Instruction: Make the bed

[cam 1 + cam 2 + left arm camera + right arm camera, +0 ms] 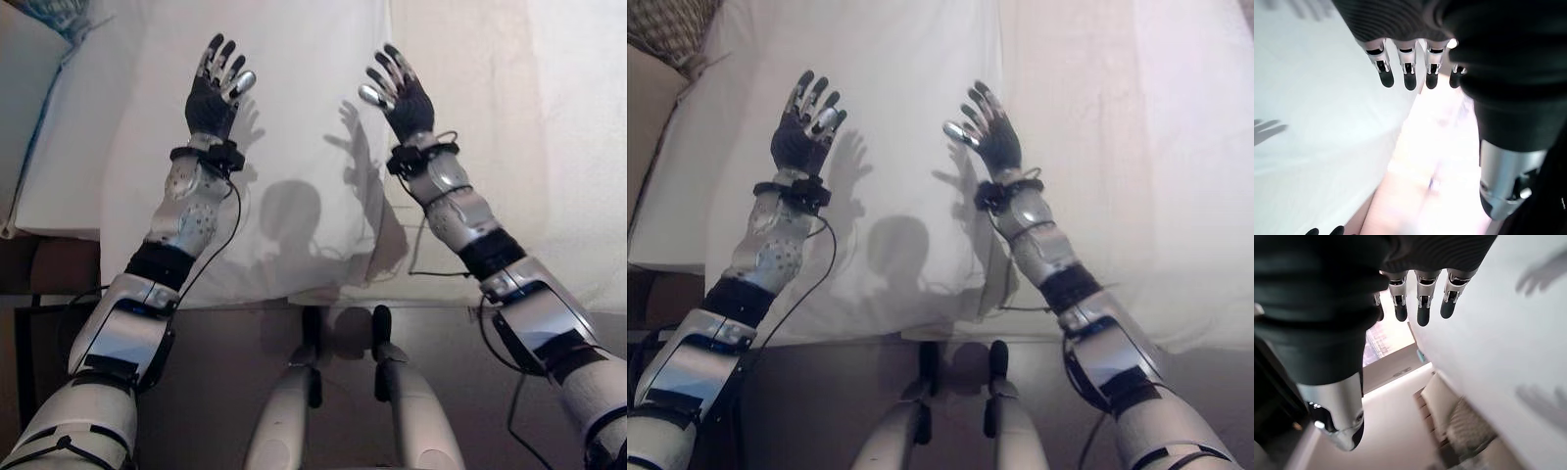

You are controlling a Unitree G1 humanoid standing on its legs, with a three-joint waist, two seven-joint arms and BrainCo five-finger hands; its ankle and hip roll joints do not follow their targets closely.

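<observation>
Left eye view | left hand (214,93) and right hand (400,93) raised above white sheet (294,196) on bed, fingers spread, holding nothing | sheet likely light, limp, prone to wrinkle | best gripped along near hanging edge (323,294), both hands well apart

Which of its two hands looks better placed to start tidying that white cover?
Probably the right hand. It hangs open over the rumpled overlap where the white cover meets the pinkish sheet, near folds at the bed's edge. The left hand, also open, hovers over smoother cover. It is a close call.
</observation>
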